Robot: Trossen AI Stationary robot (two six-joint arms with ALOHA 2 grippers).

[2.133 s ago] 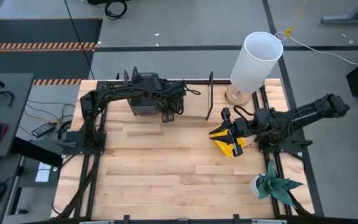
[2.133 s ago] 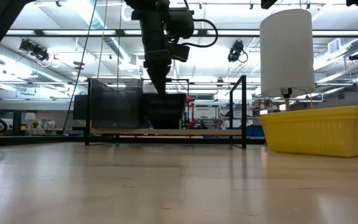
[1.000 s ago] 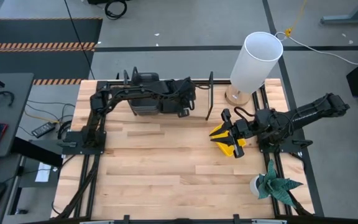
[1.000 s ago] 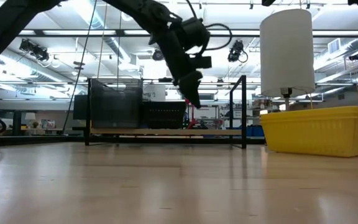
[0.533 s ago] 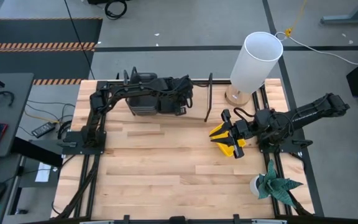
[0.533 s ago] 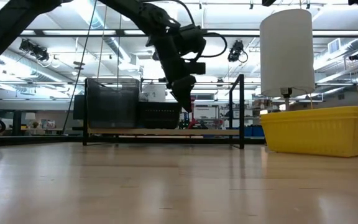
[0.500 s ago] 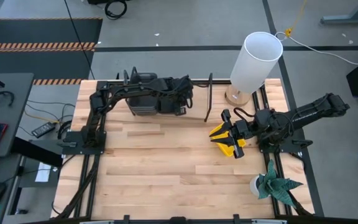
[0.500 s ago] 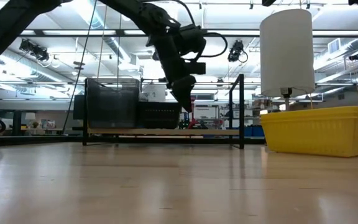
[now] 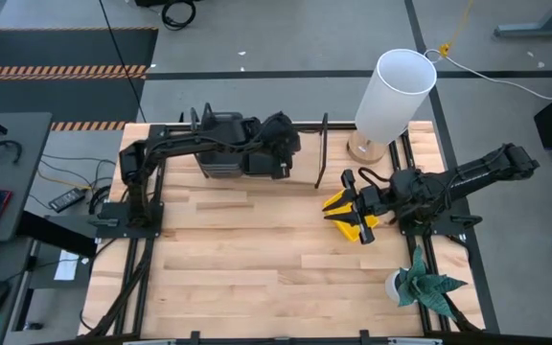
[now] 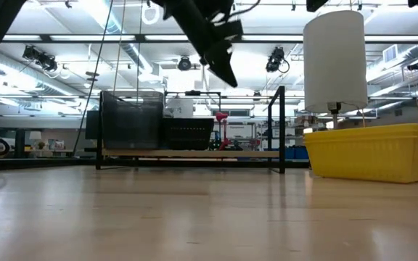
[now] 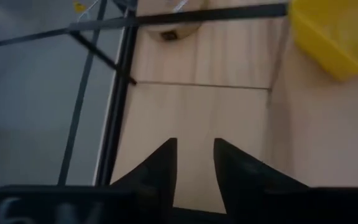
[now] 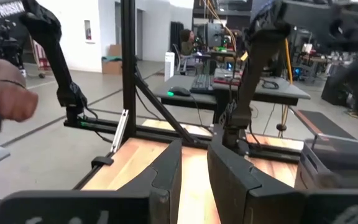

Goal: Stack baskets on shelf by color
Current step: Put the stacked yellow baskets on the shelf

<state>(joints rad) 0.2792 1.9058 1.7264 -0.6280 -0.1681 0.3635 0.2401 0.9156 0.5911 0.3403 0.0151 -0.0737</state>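
Note:
The shelf [image 10: 194, 154] stands at the table's far edge, its board between black wire uprights [image 9: 322, 149]. On its left part sits a grey basket stack [image 10: 130, 119], with a black mesh basket [image 10: 187, 133] right beside it. My left gripper [image 10: 225, 71] is open and hangs above the shelf, right of the black basket [image 9: 257, 161], touching nothing. In the left wrist view its fingers [image 11: 194, 168] point over the bare board. Yellow baskets [image 9: 353, 218] rest on the table at the right. My right gripper [image 12: 194, 168] is open and level above them.
A tall white cylinder [image 9: 396, 91] stands at the far right corner, just behind the yellow baskets [image 10: 372, 152]. A small green plant [image 9: 425, 283] sits at the near right edge. A person's hand [image 12: 5, 99] shows beyond the table's near side. Bare wood fills the table's middle and near part.
My left gripper has risen from beside the black basket at shelf height to well above the shelf, staying over its middle. The baskets on the shelf and the yellow baskets have kept their places. My right arm has kept still.

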